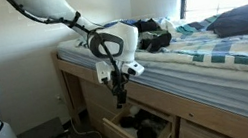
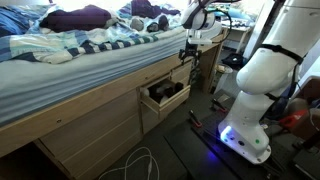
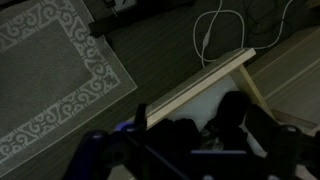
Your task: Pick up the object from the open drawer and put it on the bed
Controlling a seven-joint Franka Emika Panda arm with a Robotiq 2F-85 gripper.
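Note:
The open drawer sticks out of the wooden bed frame, and it shows in both exterior views. Dark objects lie inside it; they also show in an exterior view and as black shapes in the wrist view. My gripper points down just above the drawer's near end, and it also shows in an exterior view. In the wrist view its fingers are dark silhouettes spread apart, with nothing between them. The bed has a blue and white checked blanket.
Dark clothes and pillows lie on the bed. White cables and a patterned rug lie on the floor by the drawer. The white robot base stands beside the bed. A second drawer front is shut.

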